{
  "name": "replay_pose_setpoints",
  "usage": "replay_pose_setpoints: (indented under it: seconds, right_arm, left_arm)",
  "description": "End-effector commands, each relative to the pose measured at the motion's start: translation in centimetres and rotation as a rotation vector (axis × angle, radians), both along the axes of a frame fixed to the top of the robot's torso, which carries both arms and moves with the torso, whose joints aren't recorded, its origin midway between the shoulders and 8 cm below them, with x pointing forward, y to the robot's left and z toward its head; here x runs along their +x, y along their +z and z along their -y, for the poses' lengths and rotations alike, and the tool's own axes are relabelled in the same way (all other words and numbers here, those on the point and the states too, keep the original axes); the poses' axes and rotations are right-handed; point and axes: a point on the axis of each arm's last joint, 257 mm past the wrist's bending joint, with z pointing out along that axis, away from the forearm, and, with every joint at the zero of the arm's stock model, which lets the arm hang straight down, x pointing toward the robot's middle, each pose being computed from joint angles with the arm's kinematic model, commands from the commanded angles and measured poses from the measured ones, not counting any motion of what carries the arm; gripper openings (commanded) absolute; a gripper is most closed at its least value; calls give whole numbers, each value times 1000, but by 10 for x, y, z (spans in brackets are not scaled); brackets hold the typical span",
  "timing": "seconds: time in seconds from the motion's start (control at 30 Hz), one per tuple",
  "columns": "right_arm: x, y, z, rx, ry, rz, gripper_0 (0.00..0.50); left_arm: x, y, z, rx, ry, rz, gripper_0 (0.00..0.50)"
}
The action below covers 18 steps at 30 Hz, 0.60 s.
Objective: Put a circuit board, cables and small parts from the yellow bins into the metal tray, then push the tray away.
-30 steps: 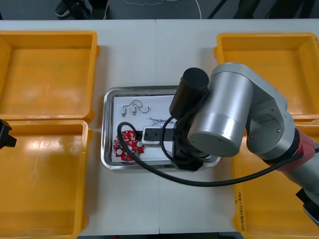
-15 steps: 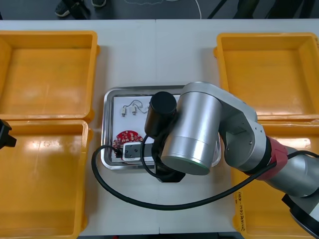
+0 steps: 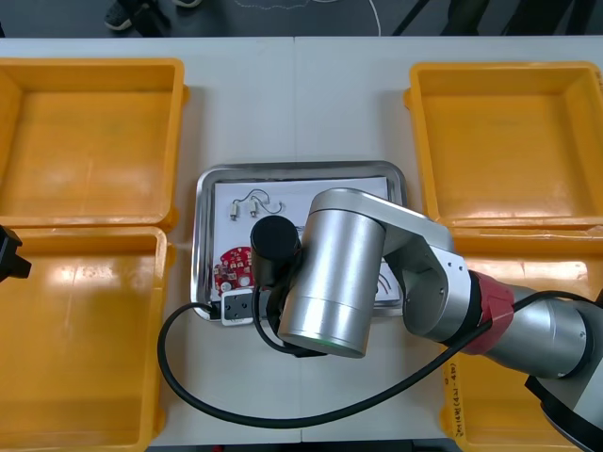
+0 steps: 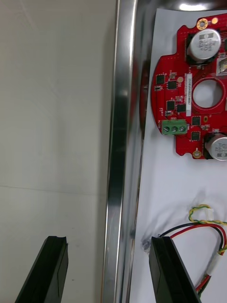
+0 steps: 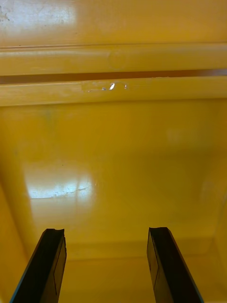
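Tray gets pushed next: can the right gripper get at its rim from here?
Likely yes: the right gripper is open astride the tray rim, one finger each side, nothing between. The left gripper hangs over a yellow bin.

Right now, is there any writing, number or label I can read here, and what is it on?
Nothing can be read for certain.
White strip label on the round red circuit board: print too small to read.
Printed label on the rim of the near right yellow plastic bin: too small to read.
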Motion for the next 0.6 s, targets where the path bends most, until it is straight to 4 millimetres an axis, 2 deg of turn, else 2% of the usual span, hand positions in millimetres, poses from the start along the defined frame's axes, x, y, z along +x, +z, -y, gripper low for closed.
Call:
replay_pose_setpoints:
  seconds: [0.03,0.6]
  right_arm:
    - [2,7,-17,-11,78,29,500]
    - [4,-17,-19,-39,90,30,500]
  left_arm:
    - [-3,16,-18,91,-71,21,500]
    - [-3,16,-18,91,-71,21,500]
